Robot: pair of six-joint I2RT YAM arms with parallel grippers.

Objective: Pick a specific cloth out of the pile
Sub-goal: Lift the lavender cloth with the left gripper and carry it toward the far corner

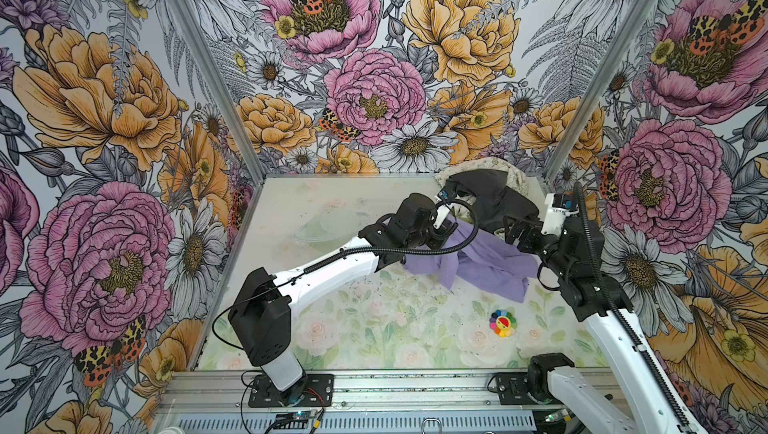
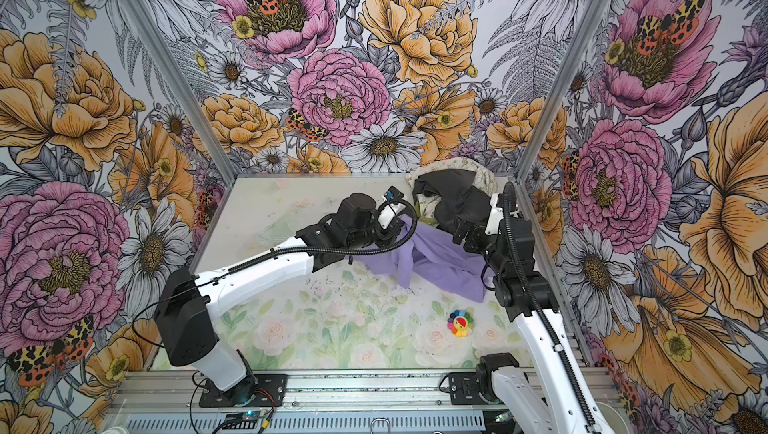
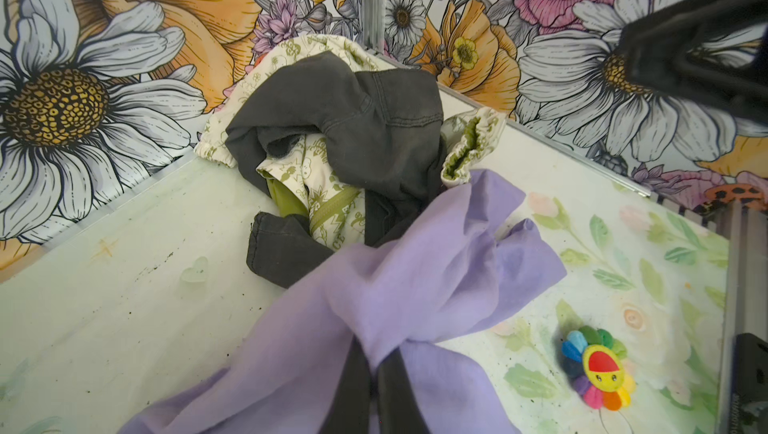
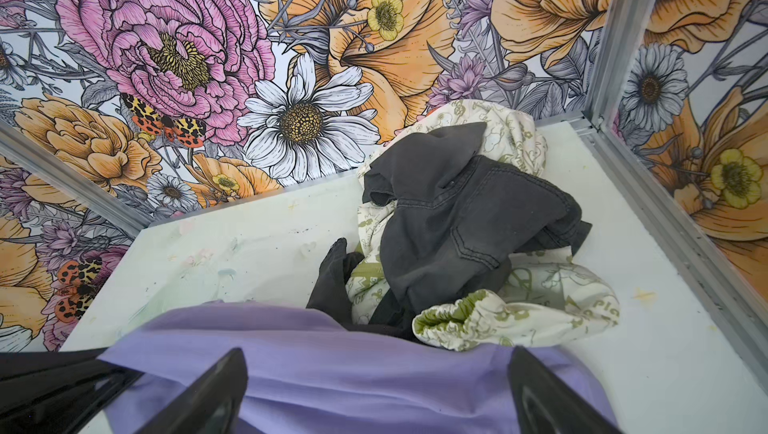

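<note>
Pinching the soft, smooth purple cloth (image 3: 415, 286), the left gripper (image 3: 376, 388) bunches it into folds; the right gripper (image 4: 374, 394) hangs above it, fingers spread wide.

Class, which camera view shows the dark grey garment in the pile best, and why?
The right wrist view: the grey garment sits mid-frame, close, seams and pocket clear. The left wrist view shows the garment too, with the purple cloth hiding part of it. In both top views the garment is small and far.
</note>
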